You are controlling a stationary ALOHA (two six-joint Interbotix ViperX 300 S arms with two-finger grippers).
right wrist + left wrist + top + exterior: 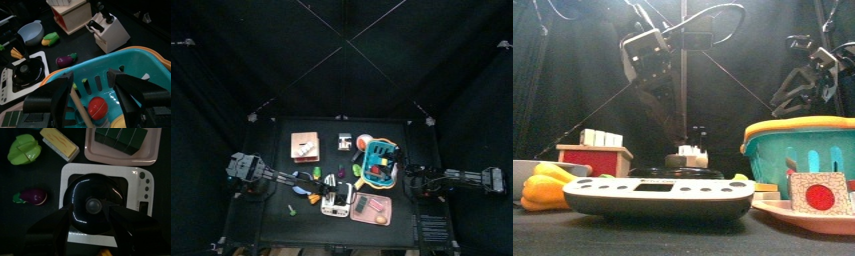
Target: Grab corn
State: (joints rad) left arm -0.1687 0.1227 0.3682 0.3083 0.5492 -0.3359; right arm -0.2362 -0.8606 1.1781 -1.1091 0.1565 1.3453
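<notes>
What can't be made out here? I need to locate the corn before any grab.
Corn: too small in the top view; not identifiable in the front view, where the stove blocks the table.
Basket contents: front view, hidden by its wall.
Yellow piece: left wrist view, cut off by the edge.

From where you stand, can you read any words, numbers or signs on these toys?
None readable.
White toy stove: small marks along its side panel, too blurred to read.
Pink card with a red circle: a plain sign, no lettering visible.
Red wooden box: no text visible.
</notes>
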